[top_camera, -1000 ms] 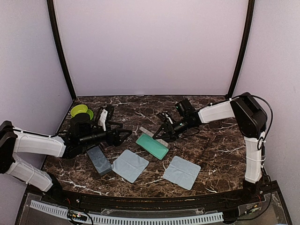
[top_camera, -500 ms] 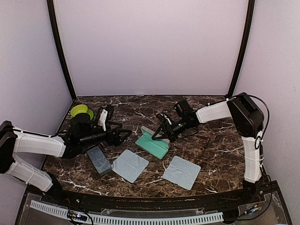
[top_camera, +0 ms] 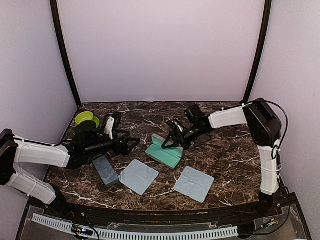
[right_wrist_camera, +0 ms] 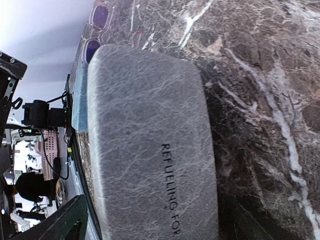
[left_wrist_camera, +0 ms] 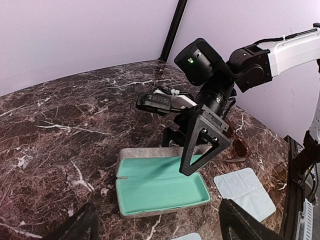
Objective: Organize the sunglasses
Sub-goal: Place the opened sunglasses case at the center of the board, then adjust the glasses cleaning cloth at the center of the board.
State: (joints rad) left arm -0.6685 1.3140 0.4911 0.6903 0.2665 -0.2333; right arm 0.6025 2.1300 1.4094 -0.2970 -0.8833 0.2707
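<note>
Robot test cell, lab-type setting: a dark marble-patterned surface (top_camera: 150, 112) is boxed in on three sides by plain lavender panels (top_camera: 160, 50), joined at black corner posts (top_camera: 64, 55). Two white-and-black arms, the left arm (top_camera: 42, 152) and the right arm (top_camera: 230, 117), are seen mounted at its near edge, where a white slotted strip (top_camera: 150, 232) is run along the front. Past the edge, in the right wrist view, dark gear and wires (right_wrist_camera: 45, 120) are glimpsed, too blurred to be identified.
</note>
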